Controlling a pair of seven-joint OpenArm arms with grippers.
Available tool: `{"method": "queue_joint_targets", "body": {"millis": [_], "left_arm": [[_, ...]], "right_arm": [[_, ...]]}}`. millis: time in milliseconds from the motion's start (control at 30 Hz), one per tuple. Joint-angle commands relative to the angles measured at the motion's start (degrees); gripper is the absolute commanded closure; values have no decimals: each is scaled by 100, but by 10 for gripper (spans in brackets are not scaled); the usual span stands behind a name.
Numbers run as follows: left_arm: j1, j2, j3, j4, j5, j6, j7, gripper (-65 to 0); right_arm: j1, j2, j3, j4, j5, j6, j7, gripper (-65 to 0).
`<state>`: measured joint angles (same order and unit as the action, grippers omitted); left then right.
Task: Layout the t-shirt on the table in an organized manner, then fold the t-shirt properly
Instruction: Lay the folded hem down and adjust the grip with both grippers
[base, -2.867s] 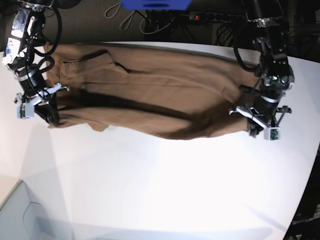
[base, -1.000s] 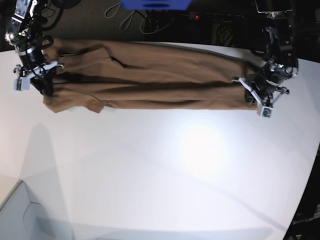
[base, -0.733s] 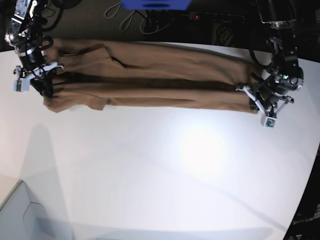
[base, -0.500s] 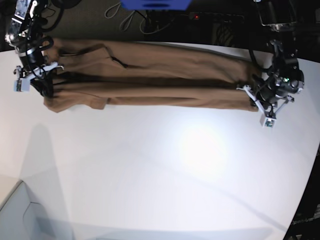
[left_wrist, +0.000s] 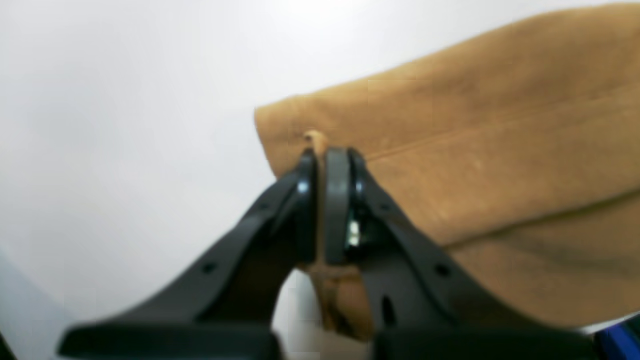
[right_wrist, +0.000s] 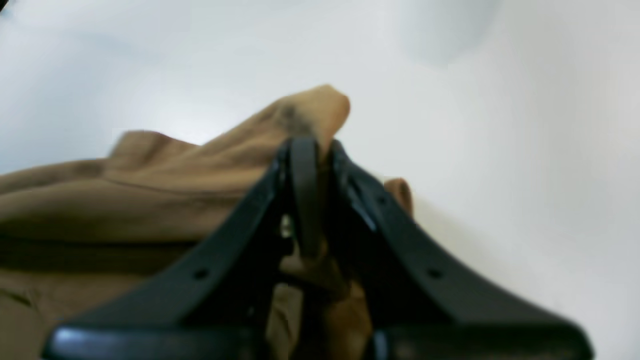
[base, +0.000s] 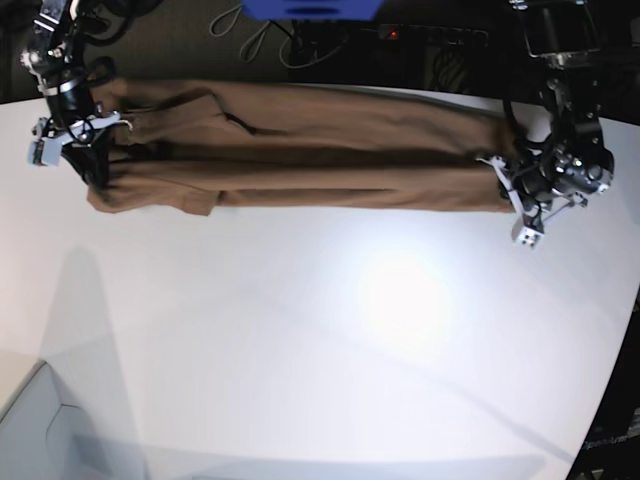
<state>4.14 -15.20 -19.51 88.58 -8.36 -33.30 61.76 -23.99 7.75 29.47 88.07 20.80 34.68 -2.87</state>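
The tan-brown t-shirt (base: 300, 150) lies stretched in a long narrow band across the far part of the white table (base: 330, 340). In the base view my left gripper (base: 508, 195) is at the band's right end and my right gripper (base: 98, 180) at its left end. The left wrist view shows the left gripper (left_wrist: 320, 155) shut on a hemmed corner of the t-shirt (left_wrist: 475, 150). In the right wrist view the right gripper (right_wrist: 312, 147) is shut on a bunched fold of the t-shirt (right_wrist: 150, 200), with a tip of cloth poking out above the fingers.
Behind the table's far edge sit a blue object (base: 310, 8), a power strip (base: 430, 33) and loose cables. The tabletop's curved edge (base: 618, 330) runs down the right side. A pale box corner (base: 40, 430) shows at the bottom left.
The sagging, loosely draped shirt has been pulled back and taut into a narrow band. Over the last second both grippers shifted slightly toward the far edge, still holding the cloth.
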Motion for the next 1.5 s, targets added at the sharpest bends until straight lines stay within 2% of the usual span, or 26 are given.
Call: {"method": "queue_joint_targets", "body": {"millis": [0,100,200,533,933,1167,1233,1400,1467], "left_arm": [[-49,-75,3,0,23,-24,0,-1],[-76,-75,3,-176,23,-33,0,-1],[-85,-75,3,-229,23,-33,0,-1],[-85,-163,12,-229,23,-33,0,-1],[-41,-295,-23,-185,-12,-42,35,-1],[-41,-374,12,-185,-21,-50,62,-6],[-41,-374,12,-185,-21,-50,62,-53],[-41,-374,-32,-167,-21,-50,53,-287],[-41,-374,-40,-123,-30,-50,53,-301]], "right_arm": [[-32,74,28,120,105,18,283,0],[-146,65,28,199,123,80,389,0],[-155,30,72,182,123,532,397,0],[-480,-6,-68,15,79,532,397,0],[-322,21,-95,-961,79,532,397,0],[-173,21,-95,-1128,70,532,389,0],[-102,21,-95,-1128,70,532,380,0],[-23,21,-95,-1137,70,532,353,0],[-23,21,-95,-1137,70,532,353,0]]}}
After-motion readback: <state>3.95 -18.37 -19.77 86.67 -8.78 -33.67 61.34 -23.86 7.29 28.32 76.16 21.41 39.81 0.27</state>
